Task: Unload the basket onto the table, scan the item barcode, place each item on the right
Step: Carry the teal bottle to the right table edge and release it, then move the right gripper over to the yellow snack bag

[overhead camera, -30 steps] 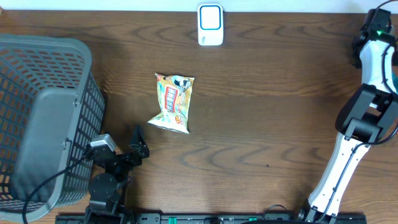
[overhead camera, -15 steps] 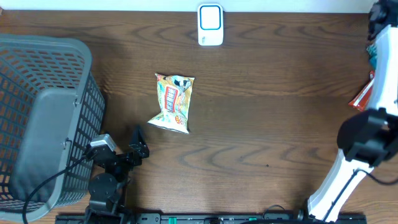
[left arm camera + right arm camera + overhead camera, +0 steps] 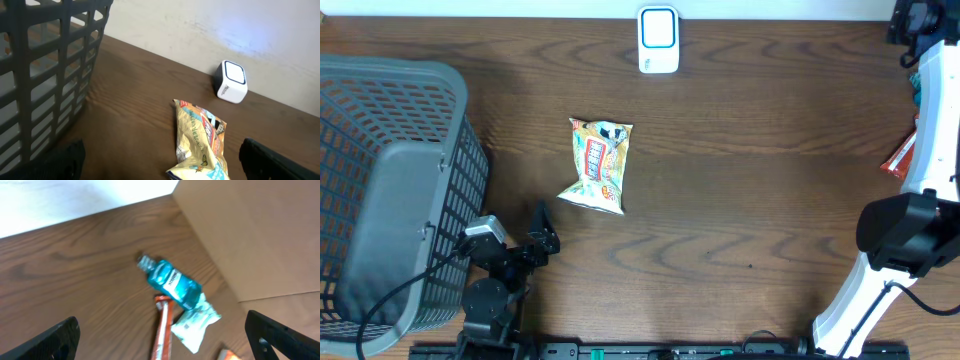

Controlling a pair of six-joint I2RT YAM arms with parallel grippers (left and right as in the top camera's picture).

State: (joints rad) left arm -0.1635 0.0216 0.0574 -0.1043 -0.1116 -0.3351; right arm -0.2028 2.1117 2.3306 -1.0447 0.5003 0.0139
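entry: barcode scan, opening step, nothing yet grasped. left tool (image 3: 546,230): fingers spread wide, empty, parked well above the near edge of the tabletop (image 3: 770,200), just beside the basket (image 3: 390,190). right tool (image 3: 162,322): fingers spread wide, empty, hovering at the far right corner above a small heap of goods. item candidate one: snack bag (image 3: 598,165), lying flat mid-tabletop, printed face up, crumpled at its near end, well apart from both tools and near the left one. scanner (image 3: 658,40): white block with a blue-rimmed window, standing at the far edge, in line with the bag but apart from it. heap under the right tool: blue bottle (image 3: 172,284) on its side, red packet (image 3: 162,335) touching it, pale pouch (image 3: 195,322) beside both (no barcode can be made out on any of these). judged next move: lower one tool over a chosen item, close on it, carry it to the scanner window with the code turned toward it. obstacles: the cardboard wall (image 3: 260,235) crowds the heap on one side; the heaped goods touch, so a clean single pick looks awkward; the path from bag to scanner is open.
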